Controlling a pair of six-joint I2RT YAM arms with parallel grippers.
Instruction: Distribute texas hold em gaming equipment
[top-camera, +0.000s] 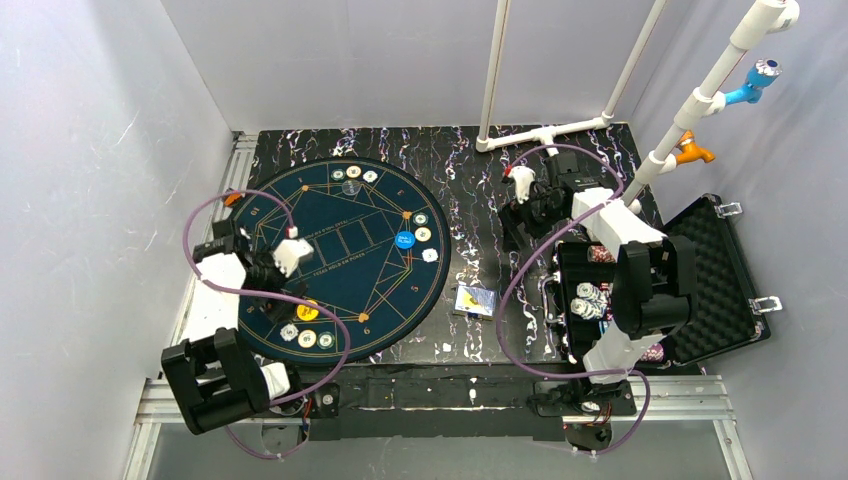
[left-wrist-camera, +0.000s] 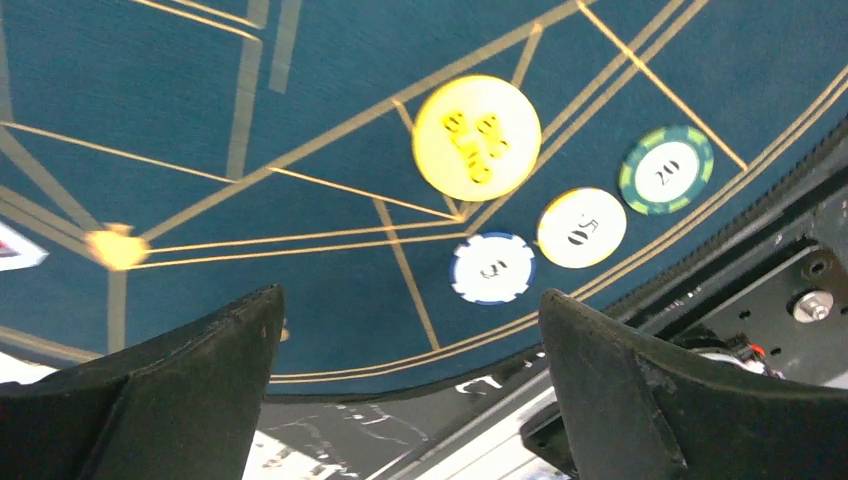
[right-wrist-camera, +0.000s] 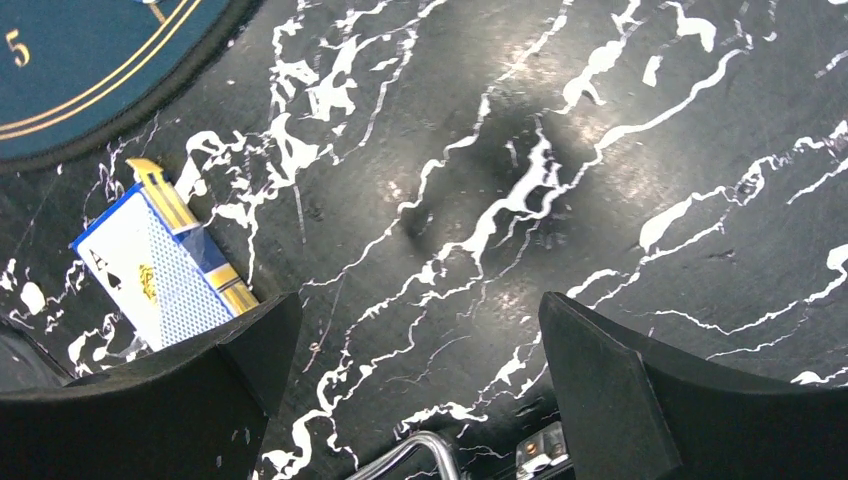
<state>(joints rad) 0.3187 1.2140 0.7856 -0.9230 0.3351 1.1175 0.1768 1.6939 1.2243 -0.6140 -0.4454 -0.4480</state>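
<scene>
Left fingers (left-wrist-camera: 160, 390) apart — three striped chips (left-wrist-camera: 581, 227) beyond.

We see a dark blue mat (left-wrist-camera: 120, 70) ruled with gold lines. On it we make out a yellow disc (left-wrist-camera: 477, 137) with darker yellow print, a green chip (left-wrist-camera: 666, 170) striped white at its edge, a cream chip (left-wrist-camera: 581, 227) and a white chip (left-wrist-camera: 492, 267) edged blue. The table (right-wrist-camera: 650, 120) is black, veined white; the card box (right-wrist-camera: 160, 260) is blue, white and gold.
</scene>
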